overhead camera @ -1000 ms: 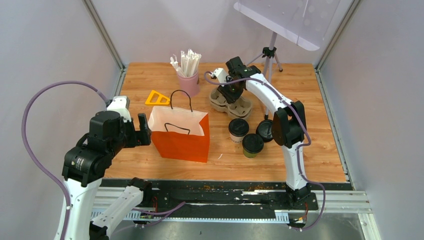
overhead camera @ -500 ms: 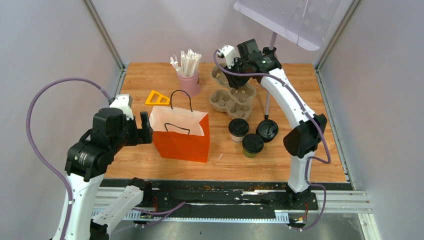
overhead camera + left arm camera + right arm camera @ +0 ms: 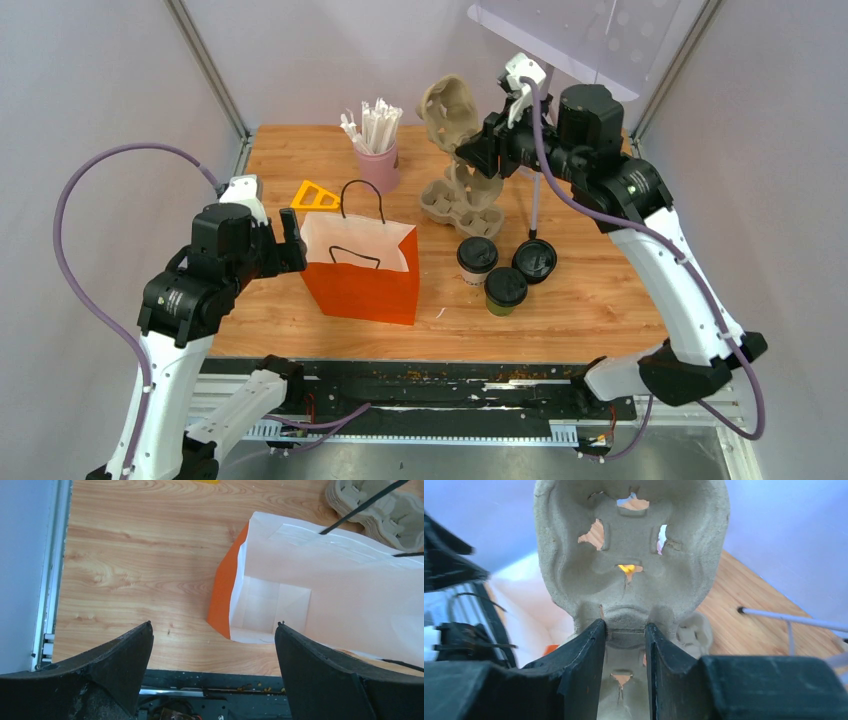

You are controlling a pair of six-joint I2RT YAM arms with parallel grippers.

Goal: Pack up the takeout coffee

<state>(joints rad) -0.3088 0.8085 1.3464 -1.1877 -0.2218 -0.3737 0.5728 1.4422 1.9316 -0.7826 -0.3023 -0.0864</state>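
The whitish cup (image 3: pixel 476 258) and the olive-green cup (image 3: pixel 505 288), both with black lids, stand on the table right of the orange paper bag (image 3: pixel 362 270). My right gripper (image 3: pixel 484 152) is shut on a grey pulp cup carrier (image 3: pixel 450 108) and holds it tilted upright in the air above the back of the table. In the right wrist view the fingers (image 3: pixel 625 627) pinch the carrier's (image 3: pixel 629 545) centre ridge. My left gripper (image 3: pixel 290 245) is open and empty at the bag's left edge. The left wrist view (image 3: pixel 214 630) looks down into the open bag (image 3: pixel 325 590).
More pulp carriers (image 3: pixel 455 205) lie stacked on the table behind the cups. A bare black lid (image 3: pixel 535 260) lies right of the whitish cup. A pink cup of white sticks (image 3: pixel 377 160) and a yellow triangle (image 3: pixel 313 196) are behind the bag. A tripod (image 3: pixel 540 110) stands at the back right.
My right arm has lifted one carrier off the stack, raising and tilting it upright. My left gripper has edged a little closer to the bag.
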